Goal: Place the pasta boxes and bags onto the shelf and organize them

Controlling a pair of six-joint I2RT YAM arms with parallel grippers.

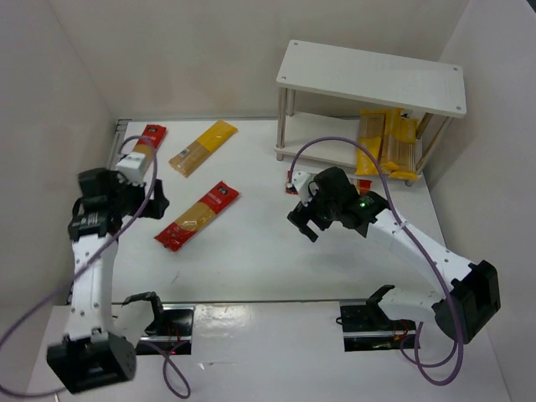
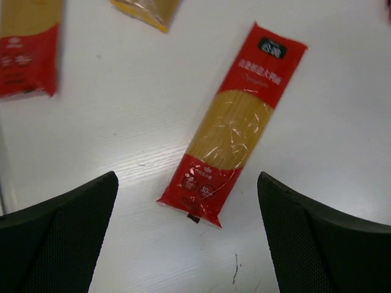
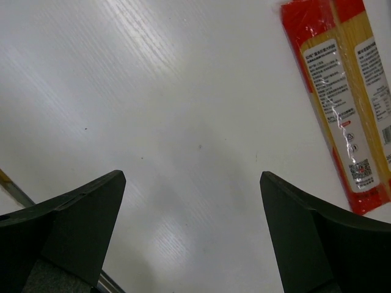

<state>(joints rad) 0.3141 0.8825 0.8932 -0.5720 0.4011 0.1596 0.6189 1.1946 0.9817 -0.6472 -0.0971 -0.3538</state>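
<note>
Pick-up stage: red-ended pack (image 2: 232,128) lies flat on the table (image 1: 251,251), just ahead of your left fingers (image 2: 67,232), spread wide, empty. Your right fingers (image 3: 67,226) likewise wide, empty, near the shelf (image 1: 373,75). Next move, likely: lower, close across the pack's width.

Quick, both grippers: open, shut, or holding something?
Left gripper: open, empty, over a red-ended pack.
Right gripper: open, empty.
</note>
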